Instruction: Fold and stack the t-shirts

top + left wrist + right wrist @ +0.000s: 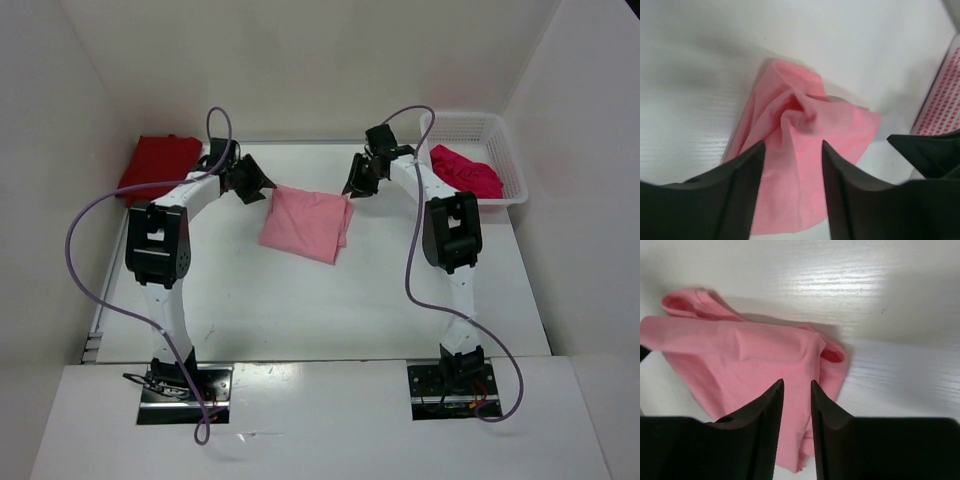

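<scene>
The light pink shirt (305, 222) lies folded at the back middle of the counter (300, 310), between the two hands; the left hand (792, 145) stands released just above its bunched corner, fingers well apart with cloth showing through the gap; the right hand (796, 382) shows only a narrow slit between its fingers, and it seems to clasp nothing, though its lower part is cut off. The dark red shirt (155, 165) sits at the far left, partly hidden behind the left arm; the crimson-pink shirt (465, 170) lies crumpled in the white basket (490, 202) at the far right.
</scene>
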Controlling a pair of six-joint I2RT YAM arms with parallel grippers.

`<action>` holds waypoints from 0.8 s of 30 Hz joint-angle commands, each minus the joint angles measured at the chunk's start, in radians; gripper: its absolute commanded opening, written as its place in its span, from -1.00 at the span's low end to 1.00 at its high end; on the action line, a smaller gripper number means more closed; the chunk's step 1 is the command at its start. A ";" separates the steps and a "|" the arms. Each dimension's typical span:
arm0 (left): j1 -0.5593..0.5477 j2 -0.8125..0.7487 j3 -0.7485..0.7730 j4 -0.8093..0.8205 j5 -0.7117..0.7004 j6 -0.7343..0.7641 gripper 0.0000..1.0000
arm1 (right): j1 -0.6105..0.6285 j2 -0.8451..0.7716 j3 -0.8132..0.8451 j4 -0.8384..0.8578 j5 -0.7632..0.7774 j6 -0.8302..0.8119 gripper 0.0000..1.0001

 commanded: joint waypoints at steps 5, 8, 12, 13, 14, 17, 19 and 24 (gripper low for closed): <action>0.039 -0.206 -0.074 0.159 -0.053 -0.016 0.23 | 0.007 -0.118 0.064 0.018 0.044 0.004 -0.13; 0.014 -0.269 -0.205 0.197 -0.013 -0.007 0.21 | 0.053 -0.194 -0.079 0.067 0.053 0.004 -0.65; -0.024 -0.263 -0.327 0.228 0.022 0.019 0.21 | 0.097 -0.149 -0.069 0.071 0.025 0.004 -0.94; -0.024 -0.251 -0.327 0.228 0.036 0.031 0.21 | 0.097 -0.122 -0.057 0.057 0.036 0.004 -0.94; -0.035 -0.226 -0.327 0.228 0.047 0.031 0.21 | 0.097 -0.122 -0.056 0.057 0.036 0.004 -0.86; -0.035 -0.179 -0.255 0.228 0.070 0.054 0.21 | 0.097 -0.090 -0.032 0.083 0.054 0.004 -0.40; -0.035 -0.130 -0.200 0.218 0.082 0.054 0.18 | 0.086 -0.054 0.000 0.083 0.027 0.013 -0.38; -0.035 -0.002 -0.014 0.167 0.081 0.063 0.18 | 0.077 0.024 0.053 0.058 0.038 0.045 -0.34</action>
